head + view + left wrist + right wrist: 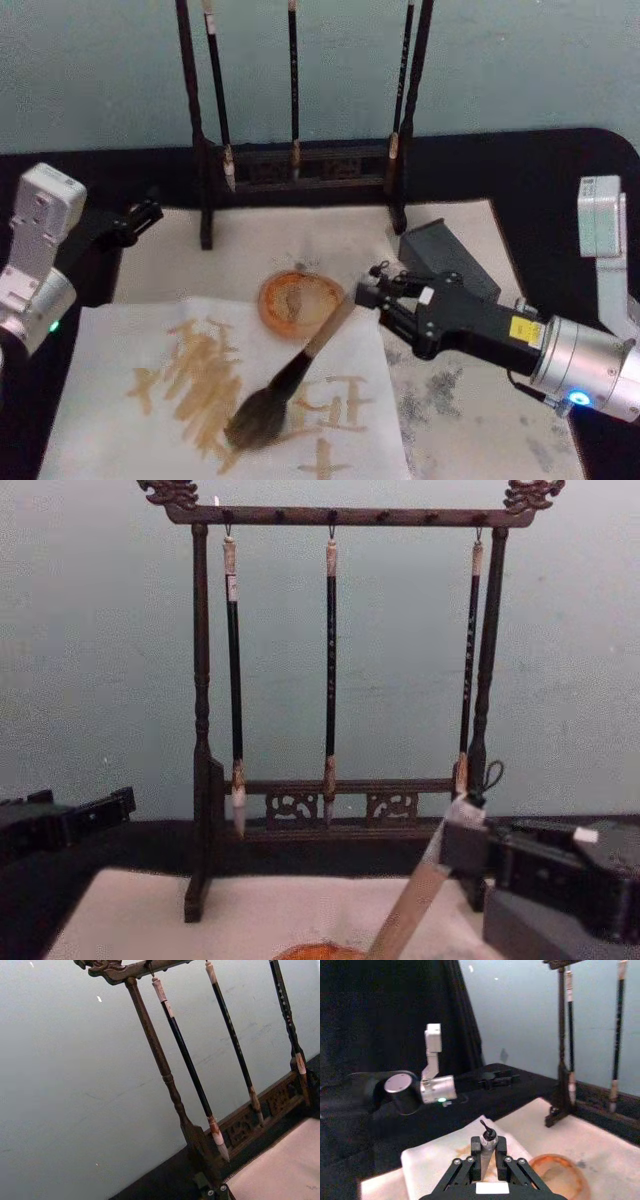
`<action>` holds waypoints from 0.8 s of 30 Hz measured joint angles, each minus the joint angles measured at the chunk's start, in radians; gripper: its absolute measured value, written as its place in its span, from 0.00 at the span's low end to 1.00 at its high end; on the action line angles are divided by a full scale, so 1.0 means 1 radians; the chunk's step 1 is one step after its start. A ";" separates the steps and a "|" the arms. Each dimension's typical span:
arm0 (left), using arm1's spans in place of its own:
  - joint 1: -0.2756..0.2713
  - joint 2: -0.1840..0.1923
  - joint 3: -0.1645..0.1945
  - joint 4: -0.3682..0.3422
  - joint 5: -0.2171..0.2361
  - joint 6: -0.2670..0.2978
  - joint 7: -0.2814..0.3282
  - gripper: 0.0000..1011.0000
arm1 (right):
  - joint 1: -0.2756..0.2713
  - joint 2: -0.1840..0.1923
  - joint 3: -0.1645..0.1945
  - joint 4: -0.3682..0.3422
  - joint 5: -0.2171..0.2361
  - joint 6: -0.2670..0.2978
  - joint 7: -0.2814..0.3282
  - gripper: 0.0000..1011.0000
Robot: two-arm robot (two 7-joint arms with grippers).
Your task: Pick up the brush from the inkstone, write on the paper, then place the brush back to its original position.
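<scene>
We see the brush [300, 365], tan-handled with a black ferrule, tilted, its bushy bristles touching the flat paper [110, 390] marked with tan strokes.

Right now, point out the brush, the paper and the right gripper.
brush [293, 372]: head view, on its black ferrule.
paper [100, 420]: head view, on a bare patch near its left edge.
right gripper [366, 290]: head view, between its fingertips, where they clamp the brush handle.

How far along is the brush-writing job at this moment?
Done: the brush is off the round dish, gripped by the right gripper. In hand: bristles touch the paper beside tan strokes. Left: returning the brush. The left gripper sits parked at left.
</scene>
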 joint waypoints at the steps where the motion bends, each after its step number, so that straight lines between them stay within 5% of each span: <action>1: 0.000 0.000 0.000 0.000 0.000 0.000 0.000 0.99 | 0.000 -0.002 0.005 0.004 -0.001 -0.002 -0.005 0.17; 24: 0.000 0.000 0.000 0.000 0.000 0.000 0.000 0.99 | 0.032 -0.038 0.039 0.067 0.048 0.015 -0.002 0.17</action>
